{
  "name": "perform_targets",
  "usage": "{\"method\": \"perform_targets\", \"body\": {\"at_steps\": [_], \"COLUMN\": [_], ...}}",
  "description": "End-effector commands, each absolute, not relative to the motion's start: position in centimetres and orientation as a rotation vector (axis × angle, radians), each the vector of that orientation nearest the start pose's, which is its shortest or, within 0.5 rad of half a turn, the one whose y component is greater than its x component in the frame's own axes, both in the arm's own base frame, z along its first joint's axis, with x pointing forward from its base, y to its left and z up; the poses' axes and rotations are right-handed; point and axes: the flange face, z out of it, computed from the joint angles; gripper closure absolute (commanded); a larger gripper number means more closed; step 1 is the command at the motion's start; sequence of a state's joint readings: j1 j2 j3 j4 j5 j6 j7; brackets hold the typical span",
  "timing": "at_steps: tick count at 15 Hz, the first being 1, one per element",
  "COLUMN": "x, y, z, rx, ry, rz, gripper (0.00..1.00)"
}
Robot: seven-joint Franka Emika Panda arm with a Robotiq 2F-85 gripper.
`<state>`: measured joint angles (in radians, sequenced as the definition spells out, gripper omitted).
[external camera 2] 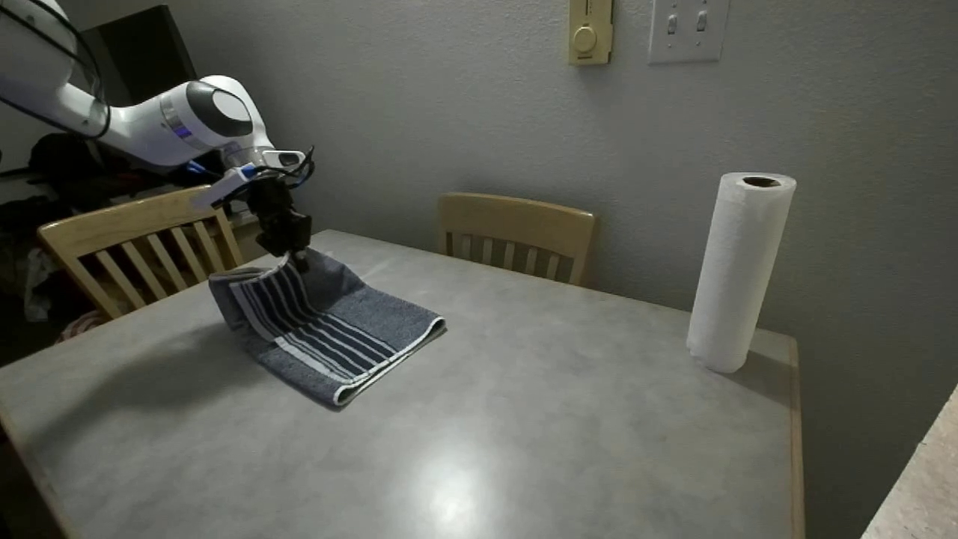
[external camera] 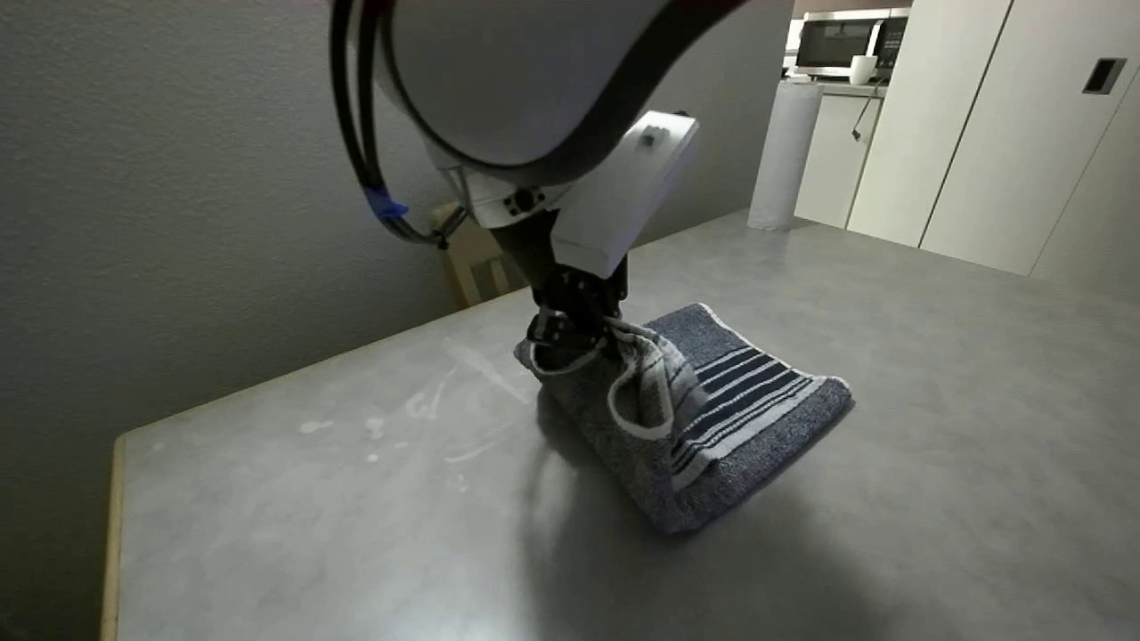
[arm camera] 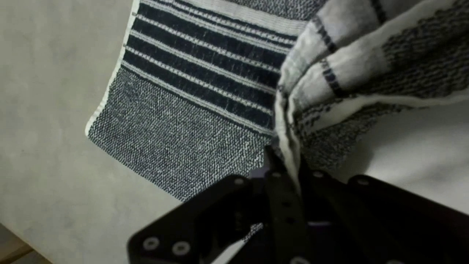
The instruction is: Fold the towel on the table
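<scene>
Your fingers (arm camera: 280,187) are clamped on the towel (external camera 2: 337,329), in the left half of an exterior view; the held part is raised, while the striped lower end lies on the surface (external camera 2: 561,404). There, the left chair (external camera 2: 127,222) and the middle chair (external camera 2: 516,221) stand beyond its edges, and a paper roll (external camera 2: 741,277) stands at right, well apart from your towel. You have open room from mid-frame to the bottom. In an exterior view, a cup (external camera: 862,69) sits upper right, its inside hidden.
</scene>
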<state>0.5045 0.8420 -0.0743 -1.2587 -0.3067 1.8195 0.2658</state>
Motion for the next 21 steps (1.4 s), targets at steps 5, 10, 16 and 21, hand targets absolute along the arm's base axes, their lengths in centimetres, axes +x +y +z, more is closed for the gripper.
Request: {"method": "perform_targets", "body": {"at_steps": [5, 10, 16, 21], "x": [62.7, 60.0, 57.5, 57.6], "y": [24.4, 21.9, 17.7, 17.6], "z": [24.2, 24.4, 24.3, 23.7], "rx": [-3.428, -3.464, -3.576, -3.570], "ry": [-0.937, -0.853, -0.681, -0.862], "rz": [0.102, 0.185, 0.123, 0.004], "gripper": [0.98, 0.98, 0.98, 0.98]}}
